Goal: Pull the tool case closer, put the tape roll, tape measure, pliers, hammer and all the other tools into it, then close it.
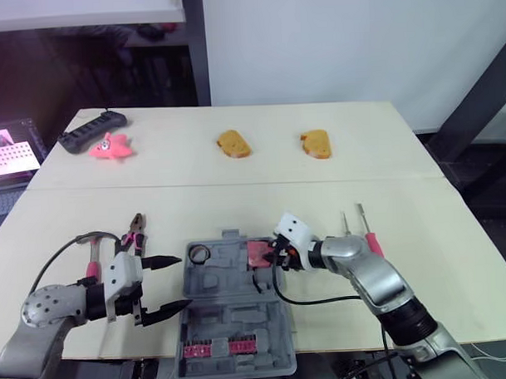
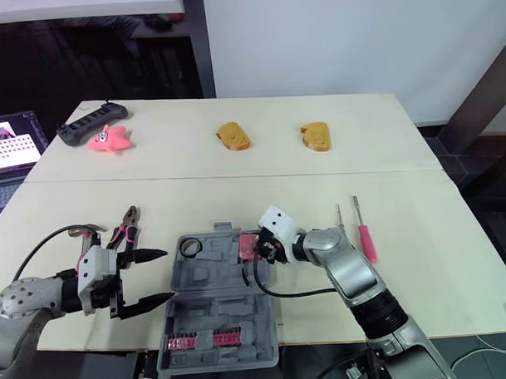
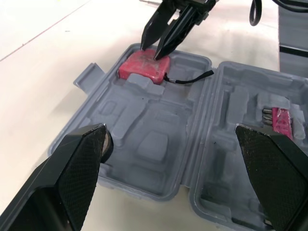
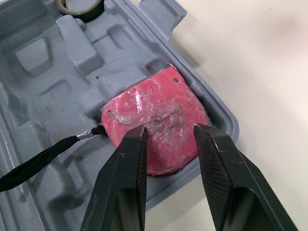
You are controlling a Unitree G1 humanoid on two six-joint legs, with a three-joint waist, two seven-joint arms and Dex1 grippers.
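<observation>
The grey tool case (image 1: 232,302) lies open at the table's front middle. A dark tape roll (image 1: 198,255) sits in its far left pocket. The red tape measure (image 4: 159,108) lies in the far right corner pocket, its black strap trailing over the tray. My right gripper (image 4: 168,130) hovers over it, narrowly open, fingertips (image 3: 158,48) at its top face. My left gripper (image 1: 183,282) stands wide open just left of the case, holding nothing. Pliers (image 1: 136,229) and a hammer (image 1: 92,247) lie behind my left arm. Two screwdrivers (image 1: 369,231) lie right of the case.
A strip of red bits (image 1: 215,349) sits in the case's near half. At the table's far side lie two bread-shaped pieces (image 1: 233,144) (image 1: 315,143), a pink toy (image 1: 110,147) and a black power strip (image 1: 91,130). A laptop (image 1: 6,152) stands off the left edge.
</observation>
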